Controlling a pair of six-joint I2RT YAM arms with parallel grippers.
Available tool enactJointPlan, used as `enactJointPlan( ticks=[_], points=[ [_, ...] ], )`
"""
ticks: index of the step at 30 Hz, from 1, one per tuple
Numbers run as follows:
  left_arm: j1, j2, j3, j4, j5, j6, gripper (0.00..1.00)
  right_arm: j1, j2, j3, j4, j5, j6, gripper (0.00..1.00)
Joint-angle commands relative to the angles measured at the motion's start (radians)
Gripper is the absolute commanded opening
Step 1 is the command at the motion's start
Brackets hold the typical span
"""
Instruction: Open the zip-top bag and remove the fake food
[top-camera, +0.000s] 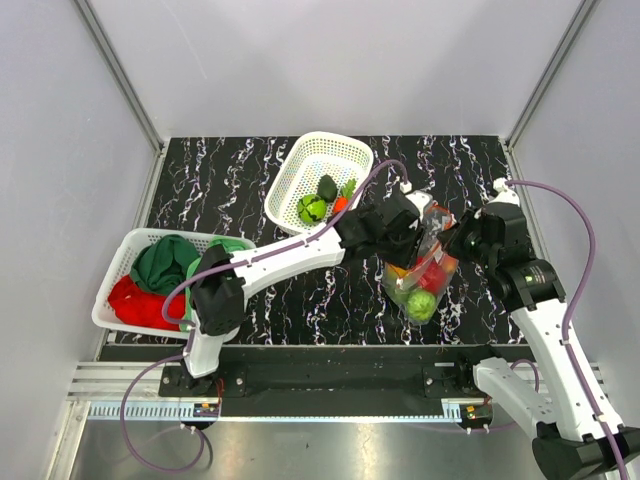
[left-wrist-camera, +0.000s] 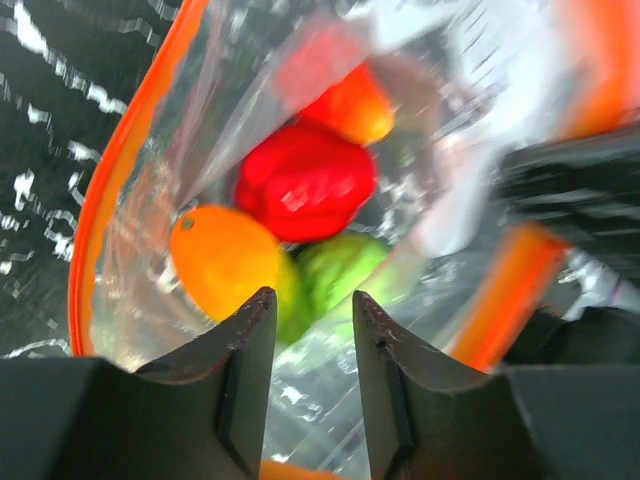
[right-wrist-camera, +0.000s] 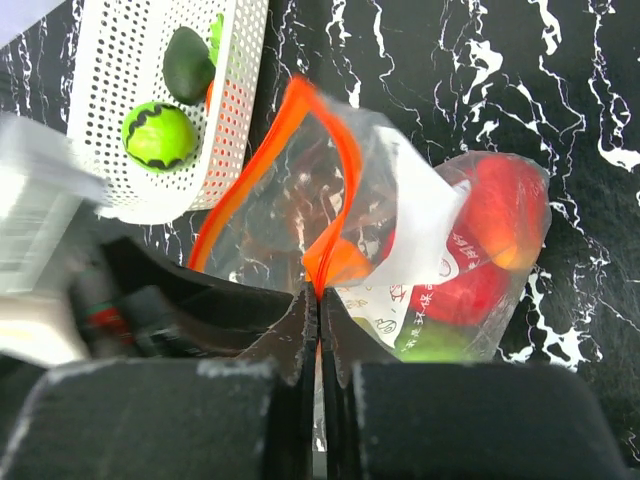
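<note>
Near the table's right edge the bag (top-camera: 428, 280) is open, its orange strip (left-wrist-camera: 112, 180) pinched by the right gripper (right-wrist-camera: 320, 300). The left gripper (left-wrist-camera: 312, 310), fingers spread, faces the mouth; the food (left-wrist-camera: 300, 185) inside awaits removal.

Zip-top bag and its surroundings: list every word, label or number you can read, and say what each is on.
No text is readable.
The zip-top bag has a white label with a red mark and fine dark print, both too blurred to read.
No other writing shows in any view.
</note>
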Motion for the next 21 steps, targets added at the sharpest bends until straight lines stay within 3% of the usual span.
enactJointPlan(
  ticks=[1, 6, 16, 18, 21],
  points=[
    [0.001, 0.008, -0.025, -0.041, 0.04, 0.029, 0.42, 0.003, 0.004, 0.0, 0.065, 0.032, 0.007, 0.0],
    [0.003, 0.051, -0.04, -0.063, 0.035, 0.023, 0.56, 0.003, 0.008, -0.008, 0.07, 0.009, 0.005, 0.0],
    [0.017, 0.092, -0.114, -0.075, 0.073, 0.007, 0.54, 0.003, 0.028, -0.026, 0.073, -0.025, 0.001, 0.0],
    [0.017, 0.08, -0.138, -0.073, 0.06, 0.009, 0.62, 0.003, 0.03, -0.034, 0.076, -0.045, 0.001, 0.0],
    [0.024, 0.083, -0.144, -0.067, 0.076, 0.012, 0.62, 0.003, 0.031, -0.061, 0.112, -0.106, 0.008, 0.0]
  ],
)
